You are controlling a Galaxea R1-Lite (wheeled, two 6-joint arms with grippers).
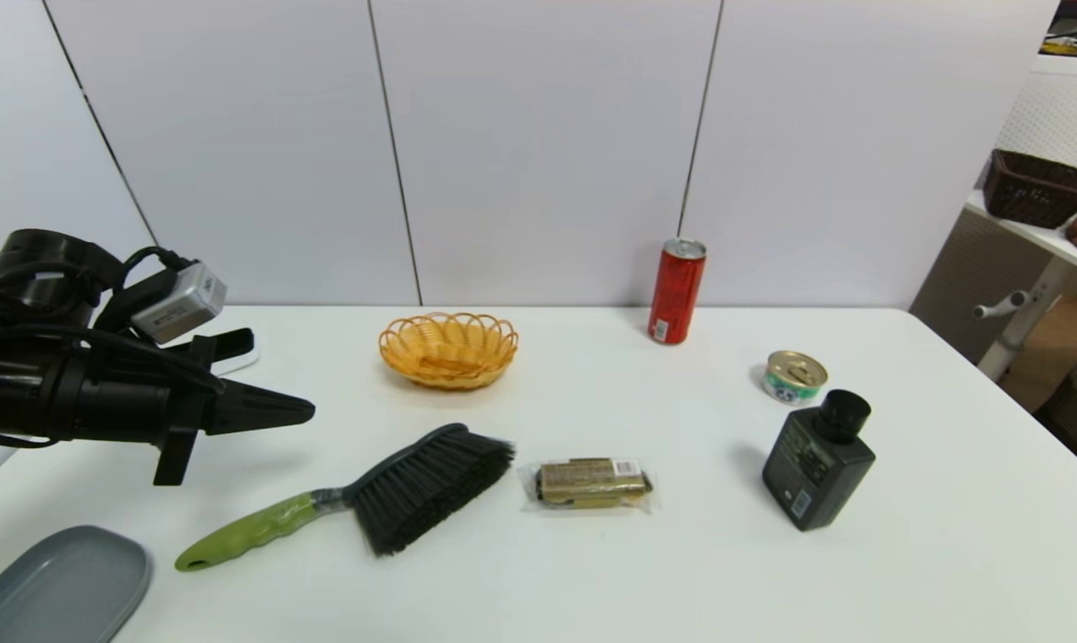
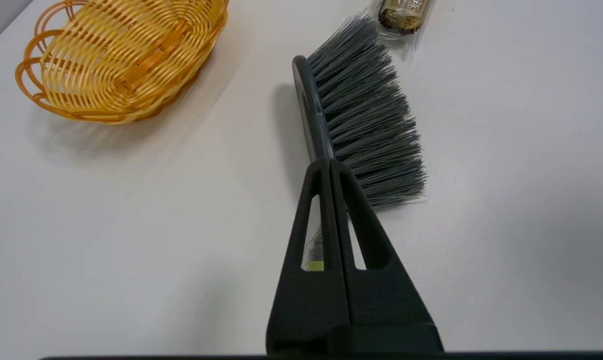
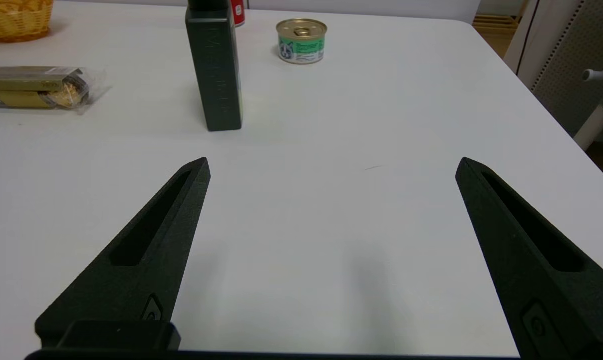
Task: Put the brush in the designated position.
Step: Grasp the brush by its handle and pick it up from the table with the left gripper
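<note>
**Brush flat on the table, left gripper closed above it**

The brush point(image 1: 360, 500) lies flat on the table point(image 1: 905, 572), untouched. Its long axis runs diagonally: the green handle points toward the robot's near left, and the bristle head points away toward the far right, with the bristles fanning to the near-right side of the dark back.

The left gripper point(image 1: 311, 411) hangs in the air above and to the left of the brush, its fingers pressed together and holding nothing. The tray point(image 1: 56, 589) sits below it at the near left edge; the basket point(image 1: 447, 348) lies ahead and to its right.

The left wrist view shows what the head view does not: the closed fingertips line up over the neck of the brush point(image 2: 351, 115), with a sliver of handle seen through the finger slots.

Only the right wrist view shows the right gripper point(image 3: 331, 167), spread wide over bare table, with the bottle point(image 3: 214, 70), tin point(image 3: 301, 41) and packet point(image 3: 31, 87) beyond it.
</note>
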